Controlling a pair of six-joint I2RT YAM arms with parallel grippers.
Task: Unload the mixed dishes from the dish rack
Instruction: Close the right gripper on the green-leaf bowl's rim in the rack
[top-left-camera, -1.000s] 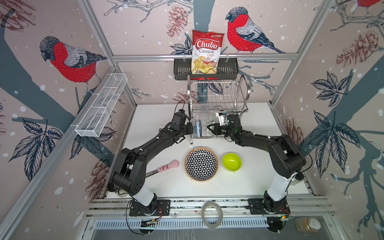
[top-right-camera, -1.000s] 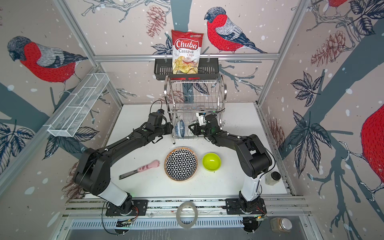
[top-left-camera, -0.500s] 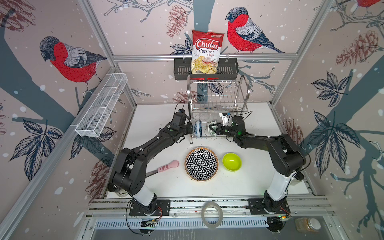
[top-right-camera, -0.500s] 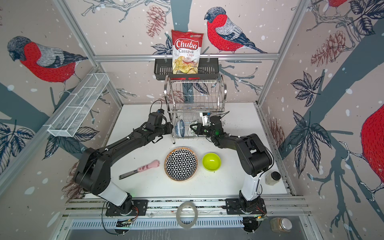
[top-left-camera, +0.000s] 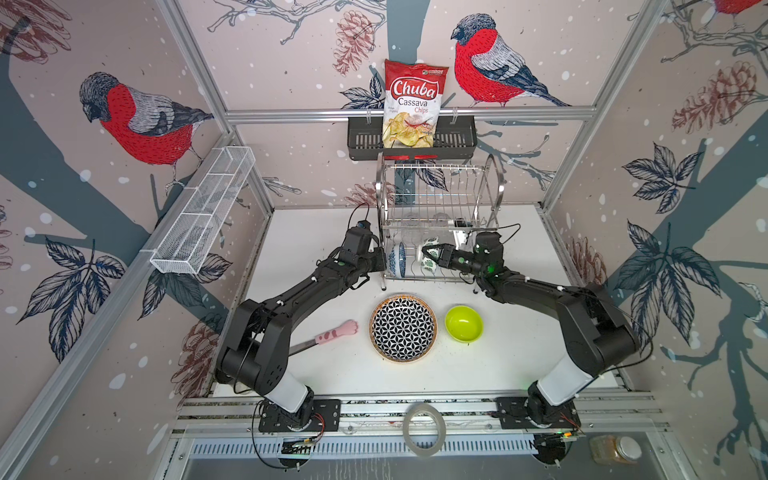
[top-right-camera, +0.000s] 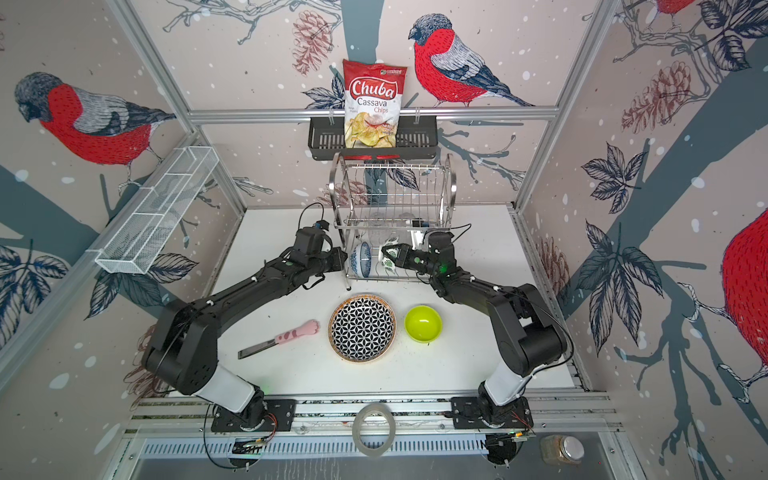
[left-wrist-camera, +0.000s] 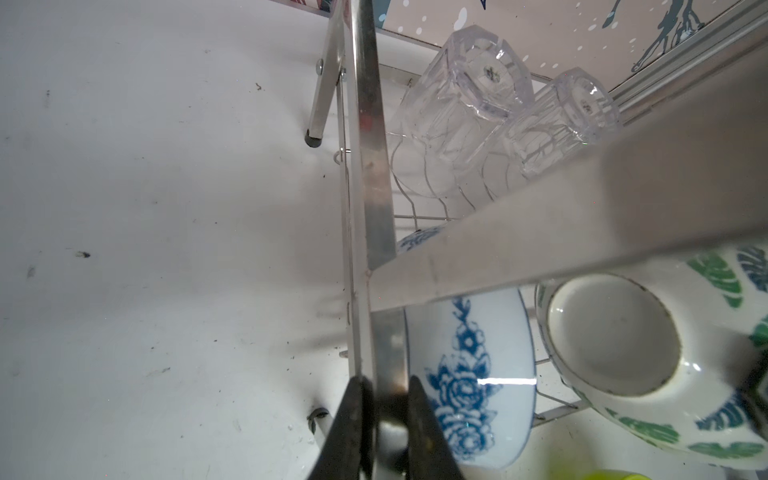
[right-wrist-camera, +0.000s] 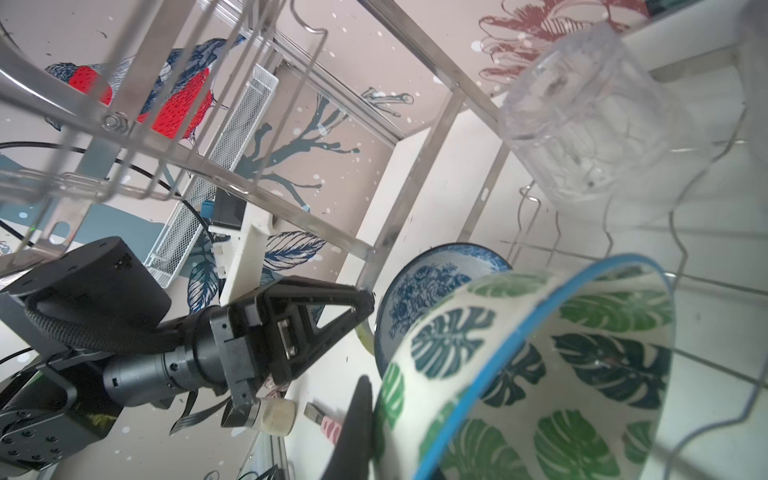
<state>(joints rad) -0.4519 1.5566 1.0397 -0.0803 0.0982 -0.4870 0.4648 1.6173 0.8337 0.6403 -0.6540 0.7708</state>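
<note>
The steel dish rack (top-left-camera: 436, 195) stands at the back of the table. My left gripper (top-left-camera: 380, 259) (left-wrist-camera: 388, 419) is shut on the rack's front left upright. On the lower shelf a blue-floral bowl (top-left-camera: 397, 259) (left-wrist-camera: 465, 374) stands on edge beside a green-leaf bowl (top-left-camera: 428, 259) (right-wrist-camera: 540, 374). My right gripper (top-left-camera: 430, 251) (right-wrist-camera: 374, 436) is shut on the green-leaf bowl's rim, with one finger (right-wrist-camera: 353, 432) showing against its outer wall. Two clear glasses (left-wrist-camera: 457, 104) (left-wrist-camera: 557, 124) sit upside down further back. A geometric plate (top-left-camera: 403, 328) and a lime bowl (top-left-camera: 464, 323) lie on the table in front.
A pink cat-paw utensil (top-left-camera: 332, 334) lies left of the plate. A black basket (top-left-camera: 453, 139) with a chips bag (top-left-camera: 411, 104) hangs above the rack. A white mesh basket (top-left-camera: 203, 220) hangs on the left wall. A tape roll (top-left-camera: 424, 430) and a jar (top-left-camera: 615, 449) sit at the front.
My right gripper has closed onto the green-leaf bowl's rim and has risen a little. The left arm has not moved.
</note>
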